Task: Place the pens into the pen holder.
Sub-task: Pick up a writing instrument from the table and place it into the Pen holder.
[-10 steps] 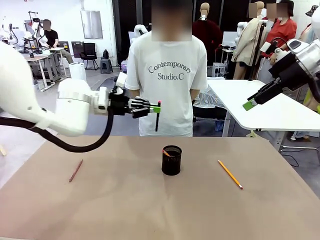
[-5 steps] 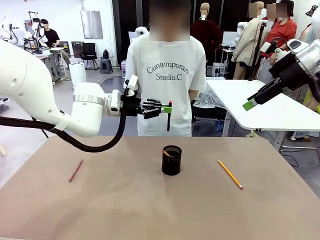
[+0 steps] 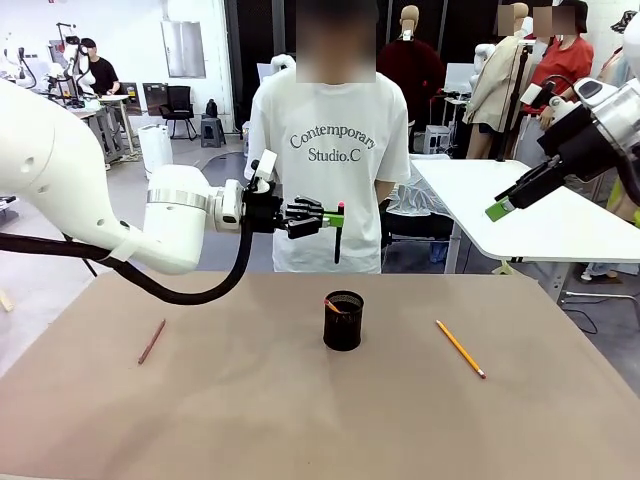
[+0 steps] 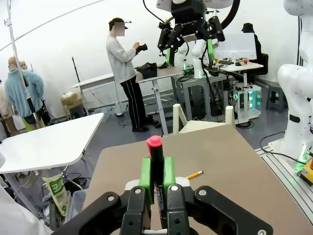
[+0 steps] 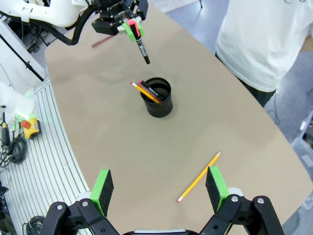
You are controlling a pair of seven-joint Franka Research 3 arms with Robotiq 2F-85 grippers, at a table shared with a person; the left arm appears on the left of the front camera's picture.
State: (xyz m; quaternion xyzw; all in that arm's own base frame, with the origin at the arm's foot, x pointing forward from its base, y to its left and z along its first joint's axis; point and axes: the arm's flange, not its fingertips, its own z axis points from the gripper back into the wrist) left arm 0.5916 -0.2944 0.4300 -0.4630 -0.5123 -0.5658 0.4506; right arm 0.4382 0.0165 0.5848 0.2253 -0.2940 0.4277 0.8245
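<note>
My left gripper is shut on a black pen with a red end, which hangs upright above and slightly behind the black mesh pen holder. In the left wrist view the pen stands clamped between the green pads. From the right wrist, the holder has pens leaning inside it. An orange-yellow pencil lies on the table to the holder's right, and a reddish-brown pencil lies at the left. My right gripper is open and raised high at the right.
A person in a white T-shirt stands at the far edge of the brown table. A white table stands behind at the right.
My left gripper carried the pen to the right, closer to a spot over the holder, then held nearly still. The right arm has stayed put.
</note>
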